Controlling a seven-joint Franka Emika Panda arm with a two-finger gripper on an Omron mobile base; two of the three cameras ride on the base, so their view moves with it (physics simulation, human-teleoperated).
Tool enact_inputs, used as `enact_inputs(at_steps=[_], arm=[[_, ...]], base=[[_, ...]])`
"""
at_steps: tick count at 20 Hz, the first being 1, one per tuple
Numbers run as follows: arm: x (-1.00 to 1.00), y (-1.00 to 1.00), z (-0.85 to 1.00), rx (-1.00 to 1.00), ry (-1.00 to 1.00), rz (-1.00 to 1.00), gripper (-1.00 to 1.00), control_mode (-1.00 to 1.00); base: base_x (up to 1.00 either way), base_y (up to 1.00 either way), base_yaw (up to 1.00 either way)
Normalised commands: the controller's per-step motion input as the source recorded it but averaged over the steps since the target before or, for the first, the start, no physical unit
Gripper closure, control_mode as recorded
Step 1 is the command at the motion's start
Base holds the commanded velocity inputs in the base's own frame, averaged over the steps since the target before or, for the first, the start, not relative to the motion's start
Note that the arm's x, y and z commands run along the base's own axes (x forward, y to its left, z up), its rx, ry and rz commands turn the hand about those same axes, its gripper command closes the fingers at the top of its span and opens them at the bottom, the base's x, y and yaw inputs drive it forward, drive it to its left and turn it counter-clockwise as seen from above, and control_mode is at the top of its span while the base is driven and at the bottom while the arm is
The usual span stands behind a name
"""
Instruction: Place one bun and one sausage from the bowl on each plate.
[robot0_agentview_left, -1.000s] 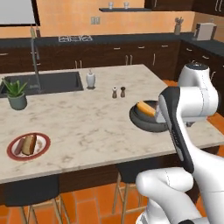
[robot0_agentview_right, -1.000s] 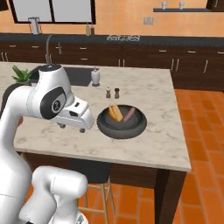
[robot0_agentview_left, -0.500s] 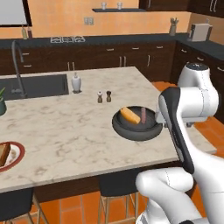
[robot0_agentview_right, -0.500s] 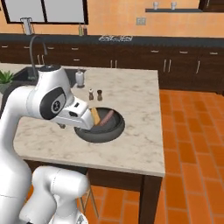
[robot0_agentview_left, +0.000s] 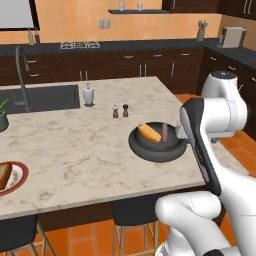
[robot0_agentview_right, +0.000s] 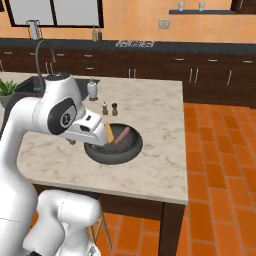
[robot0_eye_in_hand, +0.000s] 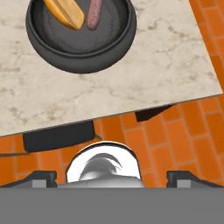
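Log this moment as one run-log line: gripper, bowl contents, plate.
gripper: open, empty, short of bowl | bowl: one bun, one sausage | plate: far left, holds food

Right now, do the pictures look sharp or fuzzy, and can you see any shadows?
In the left base view the picture is a little soft, and the bowl casts no visible shadow on the counter. In the right base view the edges look soft too, with even light and no glare. In the hand view the bun and sausage are clearest, and dark stool shapes sit under the counter edge.
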Motion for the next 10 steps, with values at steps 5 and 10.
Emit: enact_inputs(at_steps=[5, 10], arm=[[0.98, 0.2, 0.0, 0.02, -0.06, 0.04, -1.0, -1.0], [1.0, 0.0, -0.14, 0.03, -0.07, 0.15, -1.0, -1.0]], base=[[0.0, 0.0, 0.0], [0.0, 0.0, 0.0]])
